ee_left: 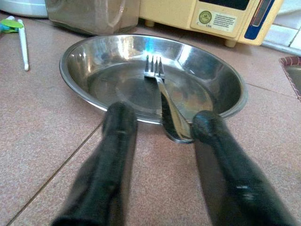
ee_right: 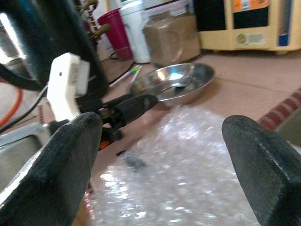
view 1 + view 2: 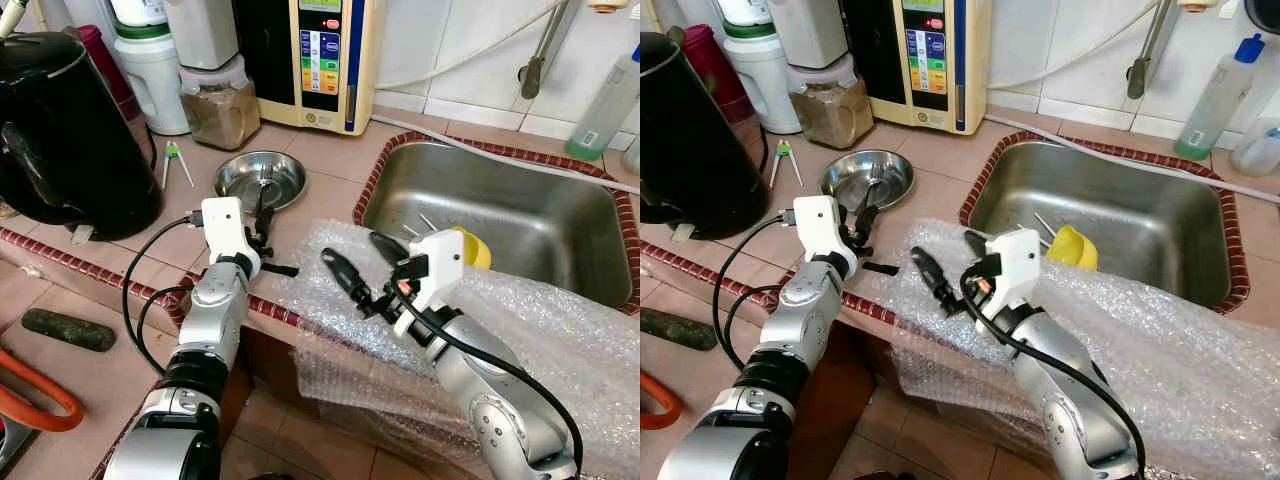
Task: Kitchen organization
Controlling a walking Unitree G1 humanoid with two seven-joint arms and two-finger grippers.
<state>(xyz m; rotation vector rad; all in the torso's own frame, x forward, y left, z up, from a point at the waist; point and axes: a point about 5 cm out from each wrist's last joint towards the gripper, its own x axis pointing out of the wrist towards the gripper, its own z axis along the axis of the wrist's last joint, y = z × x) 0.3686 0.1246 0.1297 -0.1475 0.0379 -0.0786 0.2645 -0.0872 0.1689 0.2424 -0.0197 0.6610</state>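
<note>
A shallow steel plate (image 3: 285,172) sits on the tiled counter in front of the jar. A steel fork (image 1: 160,89) lies with its tines in the plate and its handle over the near rim. My left gripper (image 3: 263,212) is at the plate's near edge, open, with the fork handle between its fingers (image 1: 117,136), close to one of them. My right gripper (image 3: 358,255) hovers open over a sheet of bubble wrap (image 3: 520,320) draped across the counter edge, with nothing between its pads (image 2: 70,155).
A steel sink (image 3: 500,215) with a yellow cup (image 3: 478,248) lies to the right. A black kettle (image 3: 60,130) stands at the left. A jar of brown powder (image 3: 220,105) and a water machine (image 3: 320,60) stand behind the plate, and a green-and-white utensil (image 3: 172,160) lies to the left of it.
</note>
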